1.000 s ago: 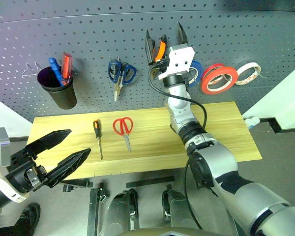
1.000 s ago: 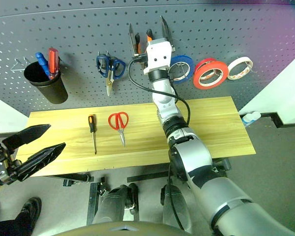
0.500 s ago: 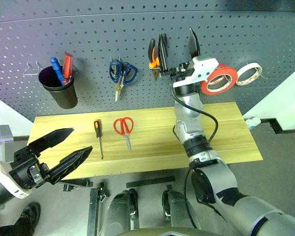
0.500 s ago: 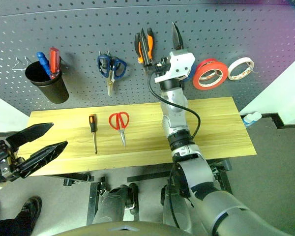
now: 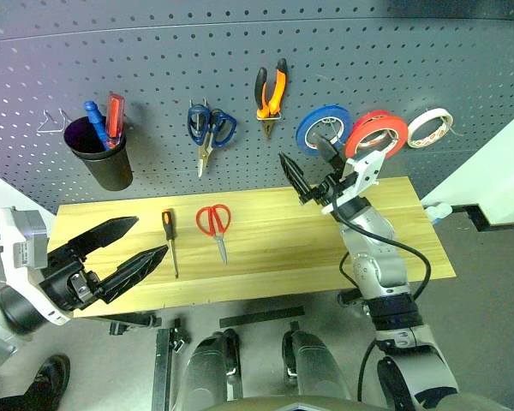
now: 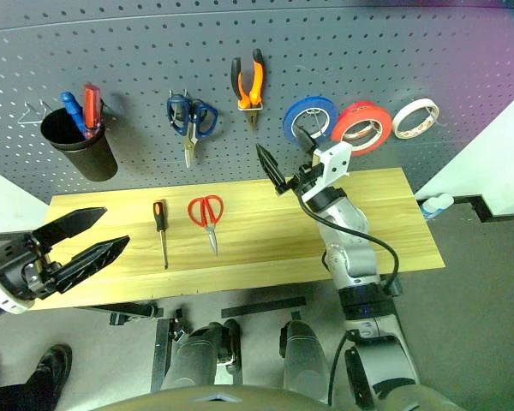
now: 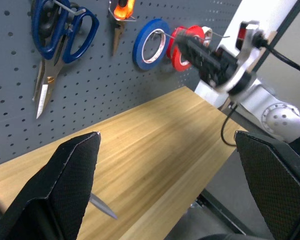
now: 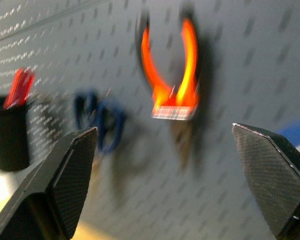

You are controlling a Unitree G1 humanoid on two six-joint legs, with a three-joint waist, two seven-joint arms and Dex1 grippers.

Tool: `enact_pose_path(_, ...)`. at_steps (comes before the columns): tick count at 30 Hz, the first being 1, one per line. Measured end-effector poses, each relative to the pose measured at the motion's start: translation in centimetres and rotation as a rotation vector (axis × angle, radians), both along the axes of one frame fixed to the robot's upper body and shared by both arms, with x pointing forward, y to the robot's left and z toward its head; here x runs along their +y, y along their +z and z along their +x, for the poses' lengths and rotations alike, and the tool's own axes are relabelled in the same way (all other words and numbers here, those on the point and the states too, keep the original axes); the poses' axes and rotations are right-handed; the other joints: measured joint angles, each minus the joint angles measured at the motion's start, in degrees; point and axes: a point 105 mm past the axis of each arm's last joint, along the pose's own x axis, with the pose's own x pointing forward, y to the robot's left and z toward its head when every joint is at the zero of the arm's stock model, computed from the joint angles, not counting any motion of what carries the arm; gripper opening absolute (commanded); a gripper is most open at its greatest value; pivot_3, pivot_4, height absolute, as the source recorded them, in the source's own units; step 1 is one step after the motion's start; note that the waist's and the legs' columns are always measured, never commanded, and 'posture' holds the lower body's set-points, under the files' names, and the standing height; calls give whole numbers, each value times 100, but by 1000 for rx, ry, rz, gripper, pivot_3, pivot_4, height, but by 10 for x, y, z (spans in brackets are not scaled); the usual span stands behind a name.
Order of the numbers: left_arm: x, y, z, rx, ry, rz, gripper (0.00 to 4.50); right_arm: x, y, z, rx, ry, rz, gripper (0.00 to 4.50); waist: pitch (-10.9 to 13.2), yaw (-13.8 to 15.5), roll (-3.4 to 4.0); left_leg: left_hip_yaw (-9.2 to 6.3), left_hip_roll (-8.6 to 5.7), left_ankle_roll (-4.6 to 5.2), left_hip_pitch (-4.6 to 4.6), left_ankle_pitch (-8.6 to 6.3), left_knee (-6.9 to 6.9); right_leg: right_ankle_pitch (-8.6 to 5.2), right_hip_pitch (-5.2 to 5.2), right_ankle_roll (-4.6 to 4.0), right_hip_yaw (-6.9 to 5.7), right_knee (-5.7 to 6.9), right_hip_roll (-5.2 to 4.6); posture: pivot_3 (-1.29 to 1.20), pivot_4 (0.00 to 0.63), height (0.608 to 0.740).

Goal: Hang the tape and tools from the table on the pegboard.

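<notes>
the pegboard (image 5: pixel 154 68) carries most of the things. the orange-and-black pliers (image 5: pixel 271 92) hang on it, handles up, to the right of the blue-handled scissors (image 5: pixel 209 131). further right hang the blue roll (image 5: pixel 319 128), then the wide red tape roll (image 5: pixel 379 133), then a thin pale roll (image 5: pixel 431 128). the blue roll and the red tape roll overlap at their edges in the head views. at the far left a black cup (image 5: pixel 103 156) hangs on the board with a blue tool and a red tool standing in it, and an empty wire hook (image 5: pixel 56 122) sits just beside it.

on the worktop (image 5: pixel 265 257) two tools lie flat: the slim screwdriver (image 5: pixel 170 241) with its orange-and-black handle toward the board, and just beside it, apart from it, the red-handled scissors (image 5: pixel 216 224) with blades pointing to the near edge.

the right gripper (image 5: pixel 313 169) is in the air above the back of the worktop, below the pliers and the blue roll, its fingers spread wide and holding nothing. the left gripper (image 5: pixel 130 247) hangs at the near left corner of the worktop, near the screwdriver, fingers also spread wide and empty.
</notes>
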Motion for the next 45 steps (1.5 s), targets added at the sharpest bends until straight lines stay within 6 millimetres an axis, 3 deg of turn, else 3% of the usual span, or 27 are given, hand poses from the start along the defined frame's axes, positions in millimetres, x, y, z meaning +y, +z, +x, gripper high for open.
enact_pose_path(5, 3, -11, 6, 8, 28, 9, 4500, -14, -12, -7, 96, 144, -98, 4479, -2, -4, -1, 2, 0, 25, -1, -13, 0, 8, 0, 13, 0, -3, 0, -68, 174, 740)
enact_pose_path(13, 18, -41, 22, 8, 154, 107, 4500, -36, -4, -10, 143, 238, -247, 4479, -6, -63, -1, 5, 0, 34, -1, -18, 8, 9, 1, 15, 0, -1, -1, -101, 174, 740)
enact_pose_path(17, 29, -63, 32, 18, 250, 186, 4500, -44, -4, -20, 194, 349, -301, 4479, -8, -78, -3, 6, 0, 54, -2, -29, 16, 10, 5, 18, -1, -5, -3, -118, 173, 740)
enact_pose_path(23, 18, -86, 47, 27, 306, 212, 4500, -56, 4, -43, 210, 535, -329, 4479, -10, -132, -7, 6, 0, 65, -2, -36, 29, 14, 14, 24, -1, -6, -8, -131, 178, 740)
enact_pose_path(27, 15, -102, 55, 52, 354, 246, 4500, -67, 8, -42, 177, 533, -321, 4479, -11, -154, -5, 6, 0, 65, 4, -36, 29, 15, 19, 27, -2, -4, -8, -140, 179, 740)
enact_pose_path(34, 22, -132, 73, 125, 463, 362, 4500, -66, 12, -46, 98, 555, -353, 4479, -12, -137, -6, 6, 0, 67, 6, -36, 39, 22, 26, 39, -4, 0, -8, -145, 184, 740)
enact_pose_path(41, 9, -149, 100, 178, 532, 414, 4500, -62, 5, -55, 57, 603, -427, 4479, -12, -138, -5, 6, -1, 72, 25, -39, 48, 27, 48, 48, -6, 0, -10, -160, 191, 740)
enact_pose_path(45, -9, -155, 116, 226, 551, 384, 4500, -61, 4, -55, 42, 596, -444, 4479, -12, -134, -5, 6, 0, 71, 46, -39, 46, 27, 67, 48, -7, 2, -10, -163, 198, 740)
